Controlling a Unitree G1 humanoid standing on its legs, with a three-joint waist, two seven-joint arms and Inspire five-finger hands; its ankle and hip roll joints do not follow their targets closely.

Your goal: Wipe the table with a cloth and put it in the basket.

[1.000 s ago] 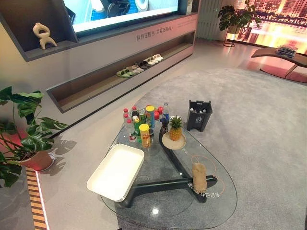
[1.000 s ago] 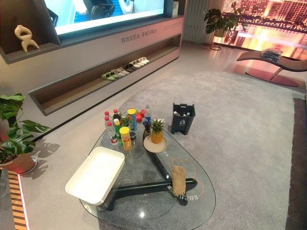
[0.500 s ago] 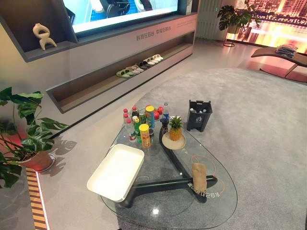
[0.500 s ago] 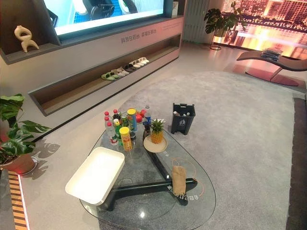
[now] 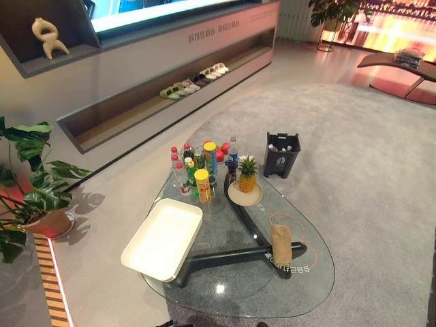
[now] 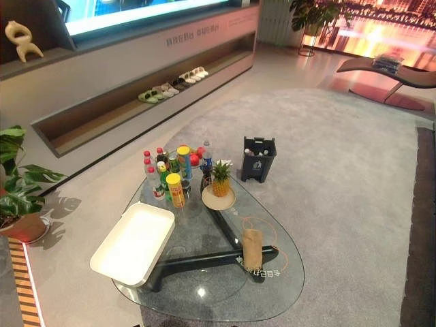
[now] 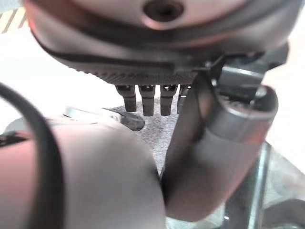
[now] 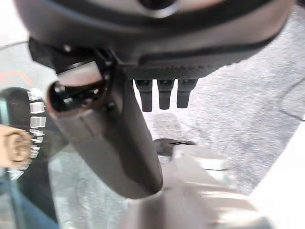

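Note:
A tan cloth (image 5: 281, 244) lies rolled on the right part of the glass table (image 5: 231, 300), inside an orange loop marked on the glass. A white rectangular basket (image 5: 163, 238) stands empty on the table's left side. In the left wrist view my left hand (image 7: 224, 152) hangs with straight fingers (image 7: 145, 99) and holds nothing. In its own wrist view my right hand (image 8: 112, 143) is open too, fingers (image 8: 164, 95) straight, beside the table's edge. The cloth (image 8: 12, 145) shows there through the glass, apart from the hand.
Several bottles and cans (image 5: 194, 170) crowd the table's far end beside a pineapple (image 5: 246, 176) on a plate. A dark bin (image 5: 281, 154) stands on the carpet behind the table. A potted plant (image 5: 34, 184) is at the left.
The whole picture has shifted, with everything sitting a little higher now, so the camera moved. The cloth, basket and bottles stay where they were.

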